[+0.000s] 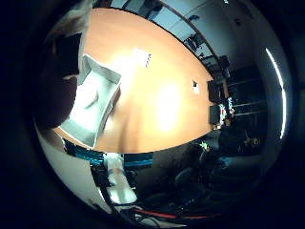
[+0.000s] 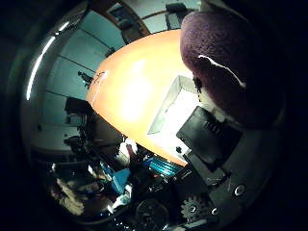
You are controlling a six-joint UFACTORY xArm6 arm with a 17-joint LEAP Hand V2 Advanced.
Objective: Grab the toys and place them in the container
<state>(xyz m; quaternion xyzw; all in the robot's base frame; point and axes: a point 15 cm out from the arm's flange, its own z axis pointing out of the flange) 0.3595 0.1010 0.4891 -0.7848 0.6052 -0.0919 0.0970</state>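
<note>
robot's right hand (image 2: 211, 144) grips a purple plush toy (image 2: 219, 62) against its palm, above the white box (image 1: 95, 102) on the orange table (image 1: 162, 95); carrying step, next likely lowering over the box and releasing.

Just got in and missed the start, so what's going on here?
The robot's right hand is up above an orange table, carrying a purple plush toy close against its palm. A white open container sits on the table near its edge, below and beside the hand. From these views the toy looks to be over or next to the container and not yet in it. How the fingers sit round the toy cannot be made out.
</note>
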